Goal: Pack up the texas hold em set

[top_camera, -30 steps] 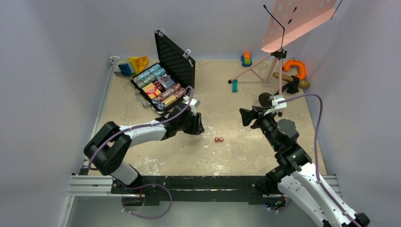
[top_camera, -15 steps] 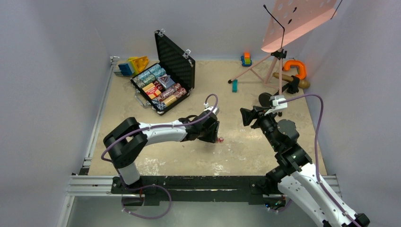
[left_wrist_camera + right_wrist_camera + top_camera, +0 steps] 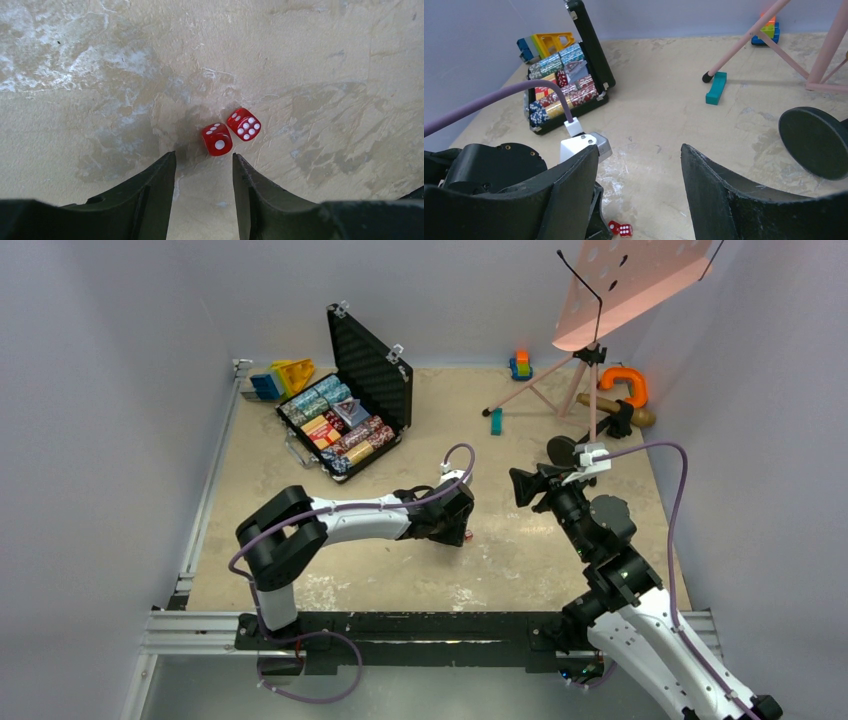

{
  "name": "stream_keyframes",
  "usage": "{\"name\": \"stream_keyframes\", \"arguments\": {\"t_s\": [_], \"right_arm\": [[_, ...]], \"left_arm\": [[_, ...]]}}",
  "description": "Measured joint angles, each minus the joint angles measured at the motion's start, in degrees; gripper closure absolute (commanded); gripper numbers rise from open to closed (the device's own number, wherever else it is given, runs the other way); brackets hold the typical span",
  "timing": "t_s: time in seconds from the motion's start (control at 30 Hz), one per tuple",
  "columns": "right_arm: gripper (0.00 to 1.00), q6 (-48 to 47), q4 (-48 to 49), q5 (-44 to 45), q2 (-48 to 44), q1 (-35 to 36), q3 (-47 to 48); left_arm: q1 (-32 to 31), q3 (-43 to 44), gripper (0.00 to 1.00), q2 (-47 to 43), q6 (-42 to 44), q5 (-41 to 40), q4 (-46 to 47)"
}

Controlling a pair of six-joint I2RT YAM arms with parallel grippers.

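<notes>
Two small red dice (image 3: pixel 231 131) lie touching each other on the table, also seen in the right wrist view (image 3: pixel 621 229) and just past the left wrist in the top view (image 3: pixel 467 537). My left gripper (image 3: pixel 204 159) is open and low over the table, its tips just short of the nearer die. The black briefcase (image 3: pixel 372 368) stands open at the back left, with chip stacks (image 3: pixel 318 397) and an orange-red card box (image 3: pixel 318 428) in its foam tray. My right gripper (image 3: pixel 639 151) is open and empty, held above the table at mid right (image 3: pixel 520 483).
Blue and yellow toy blocks (image 3: pixel 280 377) lie behind the case. A pink music stand (image 3: pixel 600 310) stands back right, with a teal piece (image 3: pixel 496 421), a small toy (image 3: pixel 520 364), an orange ring (image 3: pixel 626 385) and a black disc (image 3: pixel 814 141) near it.
My left arm has reached rightward from beside the case to the dice, and its open jaws now sit right before them. The right arm has barely moved.
</notes>
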Motion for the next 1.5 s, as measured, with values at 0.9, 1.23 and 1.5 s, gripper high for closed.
{"name": "stream_keyframes", "arguments": {"t_s": [0.9, 1.23, 1.5], "right_arm": [[0.35, 0.13, 0.00, 0.00, 0.02, -0.02, -0.33], [0.35, 0.15, 0.00, 0.00, 0.00, -0.02, -0.57], [0.35, 0.15, 0.00, 0.00, 0.02, 0.00, -0.59]], "left_arm": [[-0.79, 4.94, 0.60, 4.09, -1.53, -2.99, -4.31], [-1.01, 5.05, 0.64, 4.09, -1.66, -4.24, -5.38], [-1.03, 5.25, 0.72, 4.33, -1.49, -4.24, -5.31]]}}
